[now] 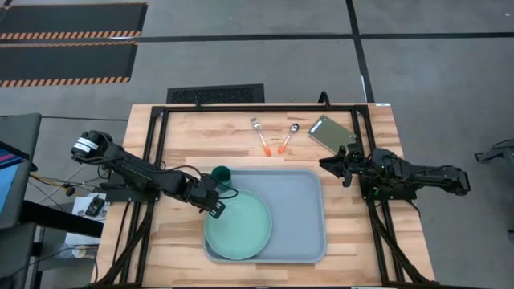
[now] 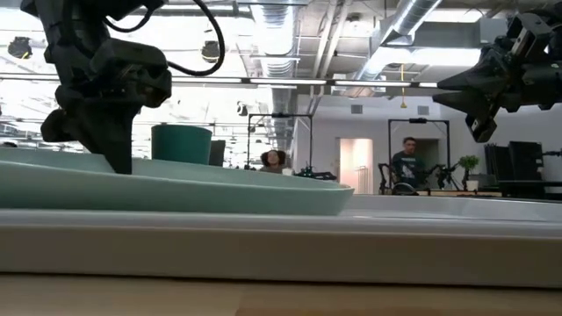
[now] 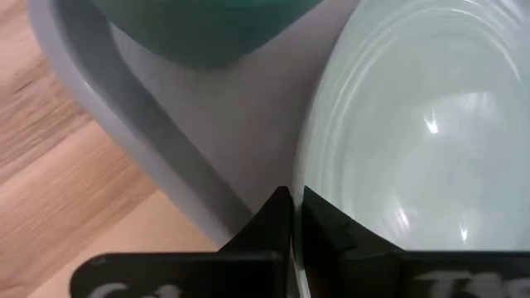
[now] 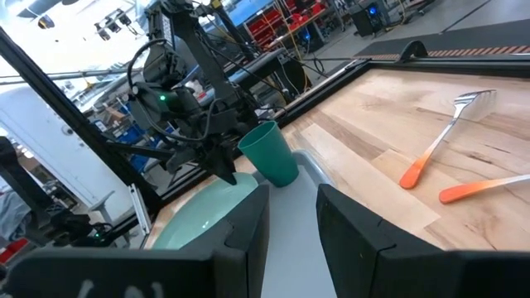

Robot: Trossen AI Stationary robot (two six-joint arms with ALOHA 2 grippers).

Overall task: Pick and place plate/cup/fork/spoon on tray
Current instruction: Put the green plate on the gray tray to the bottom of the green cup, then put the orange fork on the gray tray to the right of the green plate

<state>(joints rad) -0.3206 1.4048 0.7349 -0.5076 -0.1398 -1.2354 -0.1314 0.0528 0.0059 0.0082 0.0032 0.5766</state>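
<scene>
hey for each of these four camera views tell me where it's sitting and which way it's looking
High: overhead, straight down; both arms, tray, fork, spoon.
Low: table height, level across the plate; both end effectors.
Left wrist: on the left arm, down at the plate rim; left end effector shut.
Right wrist: across the table; right end effector open.
Shared: cup, all four.

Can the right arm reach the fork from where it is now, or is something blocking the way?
Probably yes. The right gripper is open and hangs above bare wood; the fork lies on open table beside the spoon, with nothing but the spoon between.
</scene>
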